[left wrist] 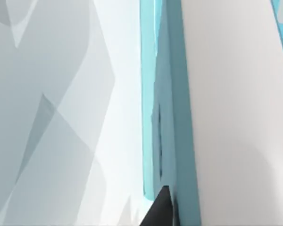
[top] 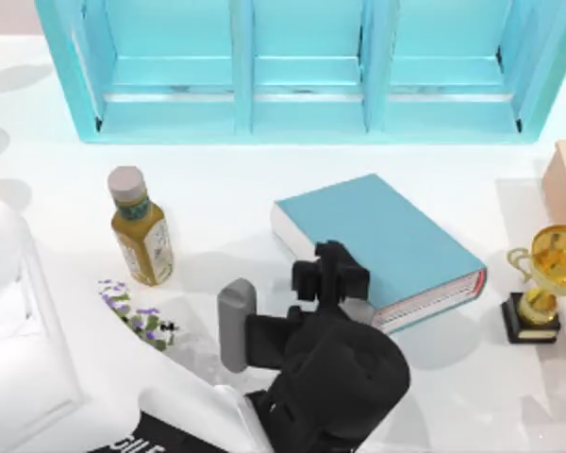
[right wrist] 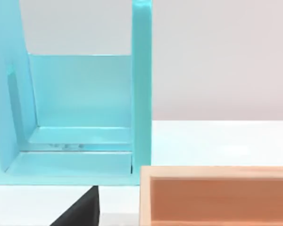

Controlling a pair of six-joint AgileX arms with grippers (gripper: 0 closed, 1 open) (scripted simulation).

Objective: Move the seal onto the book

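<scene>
Left arm's tool (top: 328, 269) sits at the near edge of the teal book (top: 382, 241); can't tell its opening or whether it holds the seal, which I can't locate. Risk: release this near the edge tips it onto the worktop (top: 226, 198). Farther off: bottle (top: 141, 226), trophy (top: 542, 283).

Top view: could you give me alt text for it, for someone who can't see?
A white robot arm reaches over a white table, its left gripper at the near edge of a teal book. A capped bottle stands left, a gold trophy right, a turquoise shelf behind.
</scene>
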